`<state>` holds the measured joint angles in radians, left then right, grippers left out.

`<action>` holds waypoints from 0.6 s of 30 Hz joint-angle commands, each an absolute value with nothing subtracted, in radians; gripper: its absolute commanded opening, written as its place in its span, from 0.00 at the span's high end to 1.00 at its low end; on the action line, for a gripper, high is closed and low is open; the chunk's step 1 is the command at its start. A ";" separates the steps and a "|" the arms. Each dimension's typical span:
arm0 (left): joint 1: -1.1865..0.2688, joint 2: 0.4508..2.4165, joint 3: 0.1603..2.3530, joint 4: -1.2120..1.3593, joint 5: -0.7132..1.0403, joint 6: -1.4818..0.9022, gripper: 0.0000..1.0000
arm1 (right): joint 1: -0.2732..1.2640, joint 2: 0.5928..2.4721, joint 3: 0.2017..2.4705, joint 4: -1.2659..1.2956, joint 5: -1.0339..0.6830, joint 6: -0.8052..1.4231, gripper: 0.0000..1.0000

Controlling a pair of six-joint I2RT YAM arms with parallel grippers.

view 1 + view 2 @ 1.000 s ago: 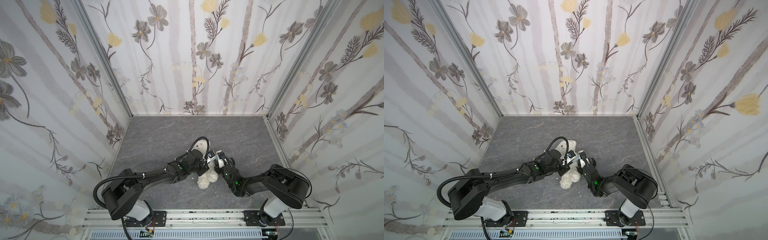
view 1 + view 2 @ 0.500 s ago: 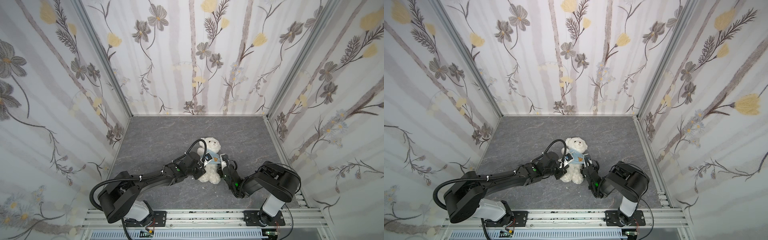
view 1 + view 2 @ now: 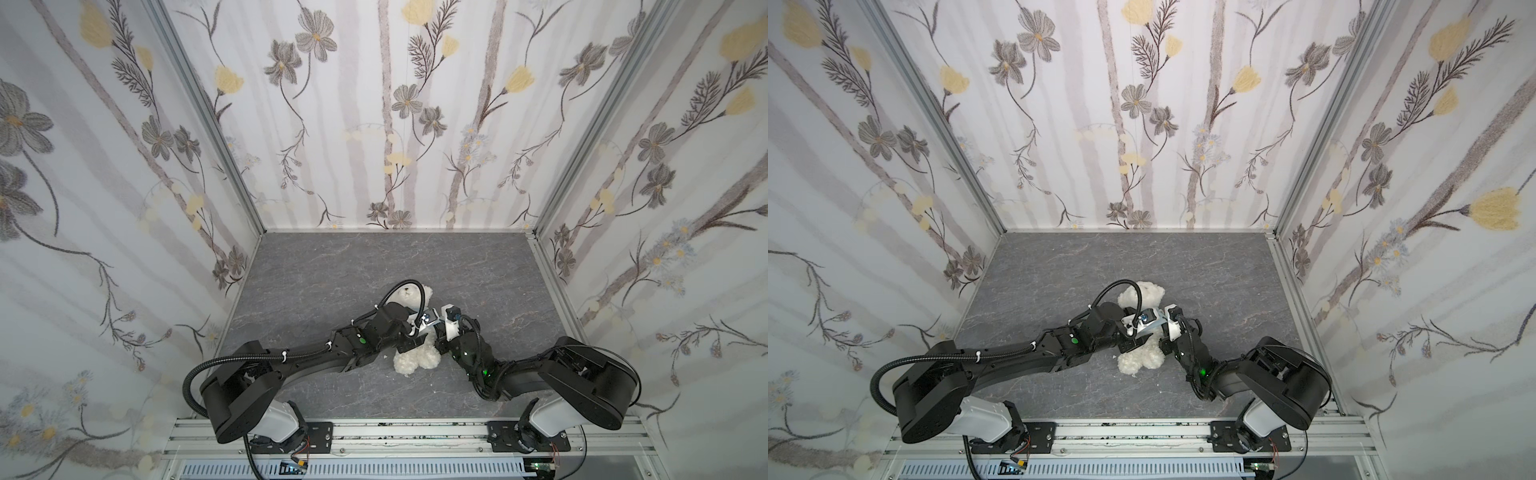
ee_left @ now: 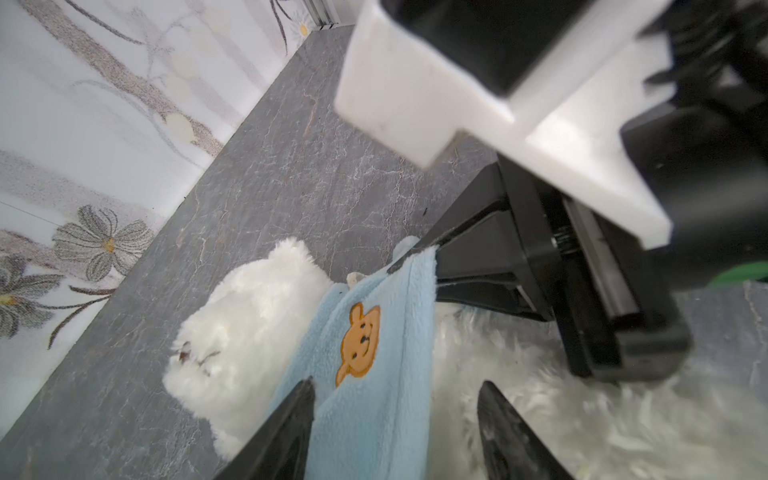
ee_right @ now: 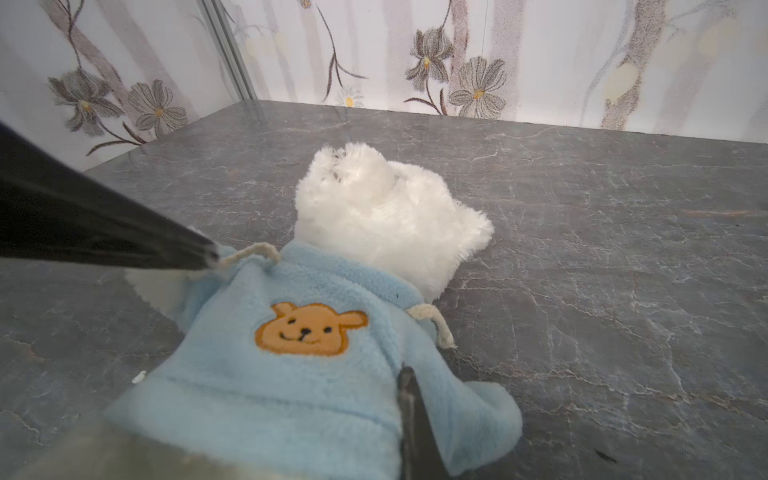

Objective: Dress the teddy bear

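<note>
The teddy bear (image 3: 404,296) (image 3: 1144,296) lies on its back on the grey floor, head toward the back wall, legs (image 3: 415,362) toward the front rail. A light-blue hoodie (image 5: 291,386) (image 4: 374,407) with an orange bear-face patch (image 5: 311,329) covers its chest. My left gripper (image 4: 395,419) is open, one finger (image 4: 297,419) on the hoodie's edge and the other over white fur. My right gripper (image 5: 409,411) is shut on the hoodie's side edge; the left wrist view shows its fingers (image 4: 419,251) pinching that edge. In both top views the arms hide most of the hoodie.
Flower-papered walls (image 3: 395,124) close the back and both sides. An aluminium rail (image 3: 395,436) with both arm bases runs along the front. Bare grey floor (image 3: 374,257) lies between the bear's head and the back wall. A loose drawstring end (image 5: 440,332) rests on the floor.
The bear stayed lying on its back between the grippers, only shifting and turning a little. The left gripper has opened and let go; the right has shut on the hoodie.
</note>
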<state>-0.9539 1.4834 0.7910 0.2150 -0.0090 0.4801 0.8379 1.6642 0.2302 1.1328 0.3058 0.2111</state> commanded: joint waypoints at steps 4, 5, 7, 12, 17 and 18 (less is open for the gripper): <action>-0.953 1.567 0.846 0.302 -0.129 0.570 0.26 | 0.835 1.623 0.241 1.183 0.249 0.268 1.00; -0.951 1.581 0.852 0.309 -0.139 0.571 0.25 | 0.835 1.621 0.241 1.183 0.246 0.270 1.00; -0.951 1.606 0.862 0.316 -0.163 0.571 0.26 | 0.834 1.621 0.239 1.182 0.242 0.268 1.00; -0.934 1.632 0.890 0.327 -0.173 0.542 0.30 | 0.835 1.632 0.238 1.183 0.234 0.249 1.00; -0.932 1.646 0.905 0.335 -0.177 0.545 0.38 | 0.838 1.643 0.242 1.175 0.226 0.230 1.00; -0.932 1.649 0.907 0.337 -0.178 0.546 0.39 | 0.837 1.644 0.244 1.173 0.226 0.226 1.00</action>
